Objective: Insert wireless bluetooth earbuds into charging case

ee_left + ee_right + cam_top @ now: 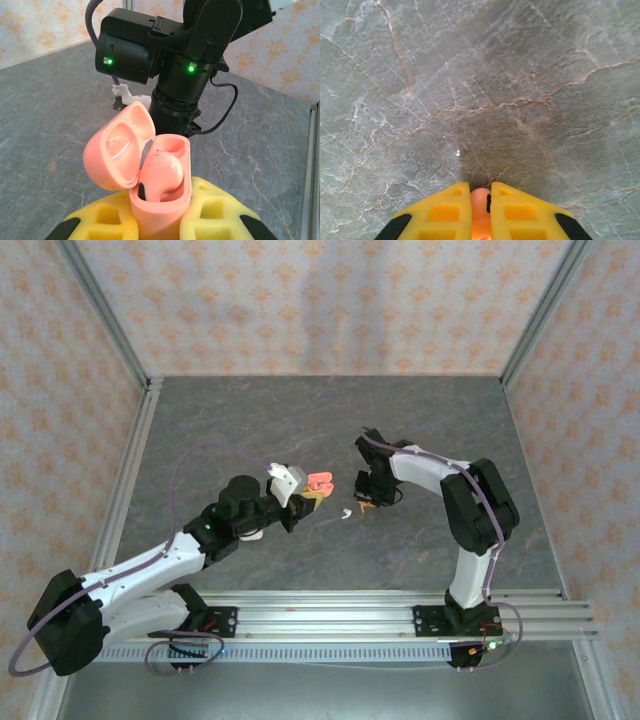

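Bright, even, diffuse light from above. Soft shadows fall on the grey table (pixel 300 420), darkest at the near edge of the right wrist view. The pink charging case (pixel 160 210) shows a mild sheen; the pinkish-red earbud (pixel 480 202), very near the lens, is blurred.

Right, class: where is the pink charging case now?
The pink charging case, lid open, is clamped in the left gripper's yellow fingers; from above it's mid-table, just left of the right gripper.

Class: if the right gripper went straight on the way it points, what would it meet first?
Probably the bare marbled table, straight ahead of the right gripper, whose jaws pinch a pinkish-red earbud; depth is unclear.
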Tool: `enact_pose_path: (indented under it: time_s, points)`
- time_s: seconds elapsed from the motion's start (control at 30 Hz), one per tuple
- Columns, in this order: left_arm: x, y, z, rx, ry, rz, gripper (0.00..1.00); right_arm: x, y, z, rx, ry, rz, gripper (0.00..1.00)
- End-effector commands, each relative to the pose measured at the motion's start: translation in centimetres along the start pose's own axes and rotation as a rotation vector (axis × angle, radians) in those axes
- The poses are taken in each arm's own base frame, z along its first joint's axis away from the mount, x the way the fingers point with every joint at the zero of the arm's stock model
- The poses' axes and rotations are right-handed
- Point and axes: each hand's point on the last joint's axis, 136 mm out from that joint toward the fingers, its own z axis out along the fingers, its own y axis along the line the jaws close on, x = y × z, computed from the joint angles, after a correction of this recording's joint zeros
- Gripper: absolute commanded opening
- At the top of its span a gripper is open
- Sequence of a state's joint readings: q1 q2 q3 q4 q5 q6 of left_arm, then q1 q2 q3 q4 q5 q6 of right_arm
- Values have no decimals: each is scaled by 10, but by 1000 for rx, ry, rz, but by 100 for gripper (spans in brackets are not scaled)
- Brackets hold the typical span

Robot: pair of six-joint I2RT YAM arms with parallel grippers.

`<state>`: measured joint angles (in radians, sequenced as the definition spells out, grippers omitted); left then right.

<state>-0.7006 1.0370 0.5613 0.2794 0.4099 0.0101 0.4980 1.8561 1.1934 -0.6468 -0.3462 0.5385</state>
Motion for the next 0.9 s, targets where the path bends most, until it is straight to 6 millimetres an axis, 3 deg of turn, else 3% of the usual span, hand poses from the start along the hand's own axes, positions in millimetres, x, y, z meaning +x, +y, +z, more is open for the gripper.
enact_pose_path:
  time_s: [0.0, 0.33, 0.6, 0.87]
  points:
    - [-5, -1, 1, -6, -22, 31, 0, 2, 7, -9, -17, -4, -9, 10]
    - [-12, 0, 1, -15, -47, 42, 0, -9, 15, -57, -111, -179, -8, 5]
    - [-24, 2, 1, -26, -104, 51, 0, -18, 25, -122, -235, -385, -11, 4]
    - [-40, 1, 0, -22, -161, 75, 0, -10, 43, -185, -378, -537, -43, 3]
